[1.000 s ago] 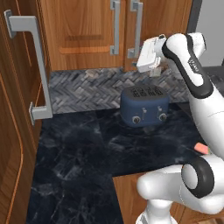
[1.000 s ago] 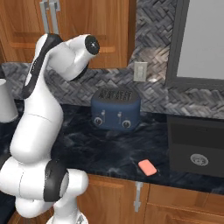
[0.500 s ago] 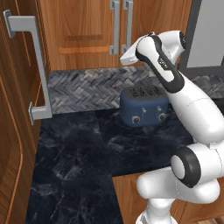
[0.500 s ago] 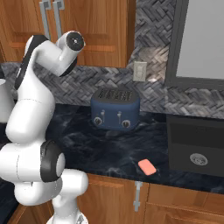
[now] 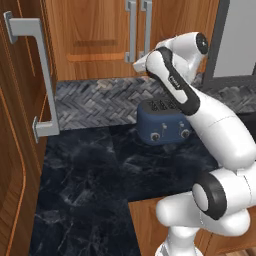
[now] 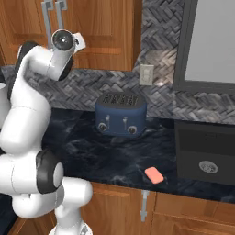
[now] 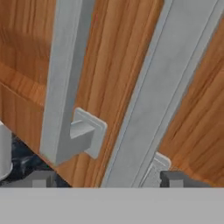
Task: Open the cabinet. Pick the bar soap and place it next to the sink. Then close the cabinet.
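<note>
The cabinet [image 5: 95, 35] [image 6: 105, 27] hangs above the counter with both wooden doors shut. My gripper [image 5: 139, 64] [image 6: 79, 40] is up against the lower ends of its two grey bar handles. In the hand view my gripper [image 7: 108, 179] is open, and the right handle [image 7: 170, 87] runs down between the spread fingertips [image 7: 41, 179] without touching them. The left handle [image 7: 65, 78] lies just outside. The salmon-pink bar soap [image 6: 154, 175] lies on the black marble counter near its front edge, just left of the sink [image 6: 197, 133].
A blue toaster [image 5: 164, 126] [image 6: 120, 114] stands against the backsplash below my arm. A tall wooden panel with a big grey handle [image 5: 30, 75] stands at the left. A wall outlet [image 6: 146, 75] and a dark-framed panel [image 6: 211, 41] are to the right.
My hand has swung left from beside the right door to the lower ends of the two handles. The soap has stayed where it was.
</note>
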